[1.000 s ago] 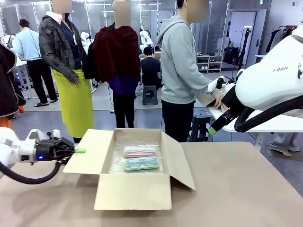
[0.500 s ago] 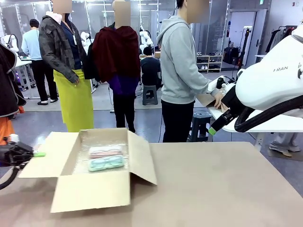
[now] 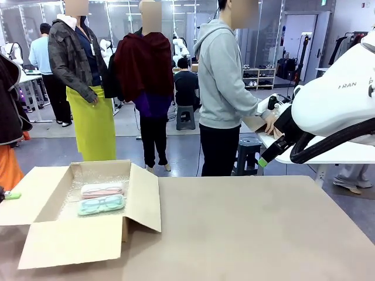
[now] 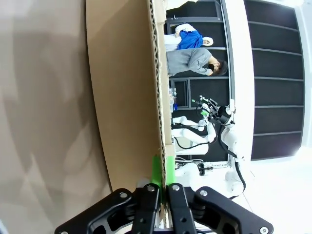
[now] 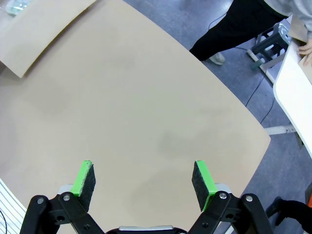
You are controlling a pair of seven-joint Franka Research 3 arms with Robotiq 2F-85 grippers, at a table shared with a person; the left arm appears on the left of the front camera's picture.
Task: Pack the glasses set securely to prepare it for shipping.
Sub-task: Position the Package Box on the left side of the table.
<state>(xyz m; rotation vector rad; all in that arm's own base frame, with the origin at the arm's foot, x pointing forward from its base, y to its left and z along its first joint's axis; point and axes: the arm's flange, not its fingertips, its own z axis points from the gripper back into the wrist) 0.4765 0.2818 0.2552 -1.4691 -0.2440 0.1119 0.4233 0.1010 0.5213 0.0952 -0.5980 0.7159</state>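
The left end effector [image 4: 160,187] pinches the cardboard box [image 3: 82,240] flap at nine o'clock; both glasses cases [image 3: 102,198] probably lie crosswise inside. The right end effector [image 5: 145,181] hangs spread, farther off.

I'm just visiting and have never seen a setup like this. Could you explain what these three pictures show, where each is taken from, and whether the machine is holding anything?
These are two white robot arms at a tan table. The wide picture comes from a fixed camera between the arms, looking across the table. On it stands an open cardboard box lined with bubble wrap, holding two small glasses cases side by side: a pink case and a mint-green case.

The other two pictures come from cameras on the arms' wrists, looking along their fingers. The left gripper has its green-padded fingers pinched shut on the edge of the box's flap; its green tip also peeks in at the wide picture's left edge. The right gripper hangs above bare table, fingers wide apart, holding nothing.

The people behind are bystanders.
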